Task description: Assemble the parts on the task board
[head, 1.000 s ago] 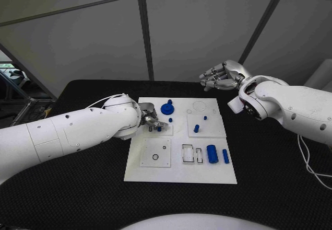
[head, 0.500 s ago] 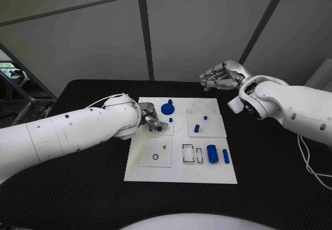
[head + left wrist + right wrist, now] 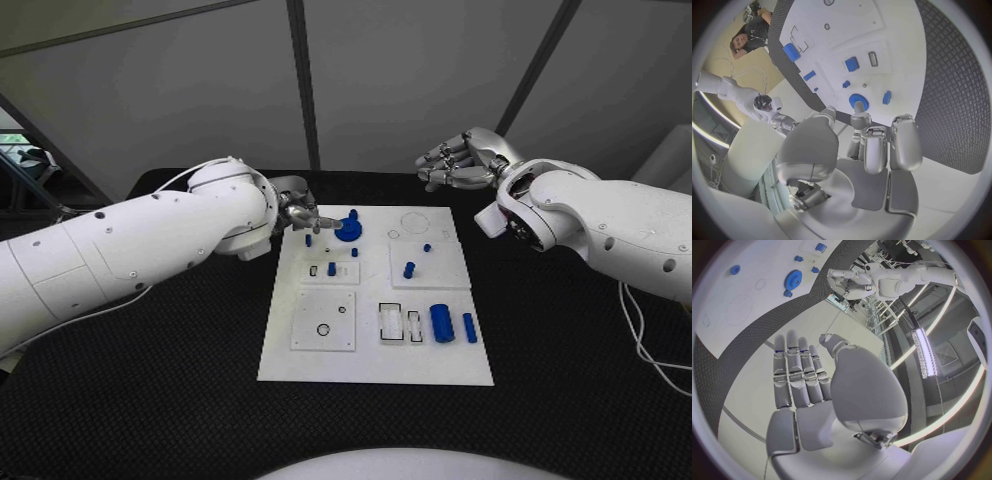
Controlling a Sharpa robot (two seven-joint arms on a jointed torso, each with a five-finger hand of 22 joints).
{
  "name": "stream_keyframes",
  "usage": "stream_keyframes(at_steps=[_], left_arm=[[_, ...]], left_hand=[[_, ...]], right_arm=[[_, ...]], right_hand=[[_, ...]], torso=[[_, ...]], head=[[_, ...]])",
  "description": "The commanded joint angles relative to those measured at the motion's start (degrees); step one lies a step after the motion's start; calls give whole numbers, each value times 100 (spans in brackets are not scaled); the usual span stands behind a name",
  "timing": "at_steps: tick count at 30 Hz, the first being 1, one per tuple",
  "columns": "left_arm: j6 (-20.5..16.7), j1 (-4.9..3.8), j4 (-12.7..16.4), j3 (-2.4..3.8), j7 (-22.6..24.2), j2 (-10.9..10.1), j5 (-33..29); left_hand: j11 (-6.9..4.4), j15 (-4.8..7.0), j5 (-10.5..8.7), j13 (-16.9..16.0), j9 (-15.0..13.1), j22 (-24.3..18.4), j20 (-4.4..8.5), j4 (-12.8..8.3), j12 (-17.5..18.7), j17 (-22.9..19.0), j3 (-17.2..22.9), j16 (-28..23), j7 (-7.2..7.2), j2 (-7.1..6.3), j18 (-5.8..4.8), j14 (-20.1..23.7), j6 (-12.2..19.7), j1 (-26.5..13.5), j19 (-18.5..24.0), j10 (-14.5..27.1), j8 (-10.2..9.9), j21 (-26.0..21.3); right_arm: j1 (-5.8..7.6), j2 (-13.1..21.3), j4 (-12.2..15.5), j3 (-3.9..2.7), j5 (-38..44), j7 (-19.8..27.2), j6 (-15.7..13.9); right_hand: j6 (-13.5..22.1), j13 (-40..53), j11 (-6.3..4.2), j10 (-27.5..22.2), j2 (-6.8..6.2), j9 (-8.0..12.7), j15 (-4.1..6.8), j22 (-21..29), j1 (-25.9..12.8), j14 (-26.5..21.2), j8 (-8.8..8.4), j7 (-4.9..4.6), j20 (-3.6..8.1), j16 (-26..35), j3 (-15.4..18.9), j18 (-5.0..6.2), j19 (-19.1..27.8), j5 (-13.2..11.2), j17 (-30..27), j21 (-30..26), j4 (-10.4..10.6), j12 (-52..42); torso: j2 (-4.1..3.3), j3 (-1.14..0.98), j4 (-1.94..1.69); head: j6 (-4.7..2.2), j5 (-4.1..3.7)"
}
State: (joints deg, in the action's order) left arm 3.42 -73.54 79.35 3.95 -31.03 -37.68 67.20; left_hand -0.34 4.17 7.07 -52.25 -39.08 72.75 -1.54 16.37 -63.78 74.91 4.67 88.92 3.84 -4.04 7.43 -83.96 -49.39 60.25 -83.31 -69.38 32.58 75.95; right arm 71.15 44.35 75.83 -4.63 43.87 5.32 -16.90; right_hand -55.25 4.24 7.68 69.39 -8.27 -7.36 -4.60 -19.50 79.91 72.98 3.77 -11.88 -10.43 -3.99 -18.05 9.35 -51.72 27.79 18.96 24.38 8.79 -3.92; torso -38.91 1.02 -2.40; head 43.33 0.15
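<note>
On a black desk (image 3: 173,340), the white task board (image 3: 378,362) lies between the robot's two arms, most of its blue parts already seated or lying in its recesses. The step in hand looks like the pause between placements: the left hand (image 3: 299,215) hovers at the board's far left corner, just beside the blue gear (image 3: 349,227), and appears to hold nothing. Its fingers (image 3: 906,142) are loosely bent and apart, with the gear and a small blue peg (image 3: 886,97) beyond their tips; whether a fingertip touches the gear cannot be told. The right hand (image 3: 459,160) hangs off the board's far right corner, above the desk, fingers curled in on nothing. Nearer the robot, a thick blue cylinder (image 3: 443,322) and a slim blue pin (image 3: 470,327) lie side by side by the board's right edge, beside two outlined slots (image 3: 401,322). The next move probably calls for picking a loose piece and aligning it precisely over its recess before pressing home.
</note>
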Motion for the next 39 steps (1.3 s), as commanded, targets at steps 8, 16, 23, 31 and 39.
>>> stream_keyframes(at_steps=[8, 16, 23, 31, 39], left_arm=[[1218, -336, -1042, 93, -2, 259, -344], [1533, -357, -1758, 5, 33, 574, -336], [1629, -280, -2012, -50, 32, 730, -302], [1653, -232, -2175, -73, 41, 872, -295], [1712, -225, -2199, -76, 38, 937, -294]], left_hand=[[208, -201, 25, 623, 616, -357, -206, -34, 448, 1128, -293, -202, 229, 170, -272, -456, 215, 547, 142, 524, -669, -368], [199, -199, 29, 523, 787, -246, -218, -41, 318, 1213, -358, -128, 219, 274, -291, -494, 39, 740, 87, 420, -735, -286], [173, -179, 28, 442, 865, -93, -206, 7, 223, 1316, -428, -43, 189, 356, -323, -535, -114, 730, 14, 313, -728, -158], [154, -163, 28, 426, 893, -22, -191, 31, 190, 1370, -526, 1, 164, 467, -337, -556, -196, 564, -18, 275, -710, -102], [126, -142, 32, 387, 873, 42, -177, 20, 146, 1414, -579, 35, 129, 501, -350, -571, -282, 540, -45, 227, -652, -50]], right_arm=[[9, -20, -27, -2, 69, -15, 44], [9, -13, 3, -1, 96, -17, 42], [9, -9, 32, -1, 133, -20, 28], [9, -26, 42, -1, 146, -11, 3], [9, -44, 39, -2, 148, -7, 9]], right_hand=[[37, -9, -2, -49, -35, -11, 2, 11, -39, -32, 11, -1, -55, 35, -21, 90, 6, 19, -10, -44, 37, -42], [35, -9, -2, -47, -33, -12, 2, 11, -40, -32, 12, 0, -55, 34, -22, 90, 6, 19, -10, -45, 38, -44], [28, -8, -6, -41, -31, -14, 4, 13, -37, -32, 16, 4, -55, 32, -28, 92, 6, 20, -12, -49, 37, -48], [29, -14, 0, -63, -45, -15, -1, 20, -43, -50, 15, 1, -59, 37, -32, 92, 11, 19, -20, -64, 35, -39], [29, -15, 1, -68, -46, -16, -2, 21, -44, -54, 15, 1, -60, 37, -33, 91, 13, 18, -22, -67, 35, -38]], torso=[[-17, -5, 8], [-46, 10, 10], [-86, 12, 11], [-88, 9, 5], [-77, 5, 5]], head=[[-66, 12], [-77, -9], [-95, -15], [-71, -15], [-35, 10]])
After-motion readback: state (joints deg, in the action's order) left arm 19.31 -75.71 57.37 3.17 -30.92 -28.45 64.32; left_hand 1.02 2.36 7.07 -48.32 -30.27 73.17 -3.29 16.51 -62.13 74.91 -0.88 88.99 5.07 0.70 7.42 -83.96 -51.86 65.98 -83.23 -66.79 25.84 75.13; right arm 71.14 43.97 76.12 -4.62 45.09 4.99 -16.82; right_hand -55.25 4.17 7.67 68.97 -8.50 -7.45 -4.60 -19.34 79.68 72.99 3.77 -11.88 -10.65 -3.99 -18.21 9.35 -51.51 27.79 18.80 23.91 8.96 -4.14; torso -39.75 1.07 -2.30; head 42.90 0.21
